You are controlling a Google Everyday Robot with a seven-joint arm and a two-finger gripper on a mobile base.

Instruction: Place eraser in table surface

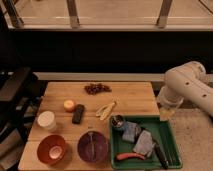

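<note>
- Eraser [78, 114] lay flat on the table surface [131, 99], just beside the orange ball [69, 105], with nothing holding it.
- Gripper [167, 111] hung at the table's right edge, over the far corner of the green tray [169, 136], well apart from the eraser; whether it was apart or together could not be told.
- Placement looked done, so any arm move was best kept to the right, clear of the banana peel [106, 110] and the tray.
- Writing or brand marks: none could be read.

Dim, warm light; end effector [167, 112] at right
</note>
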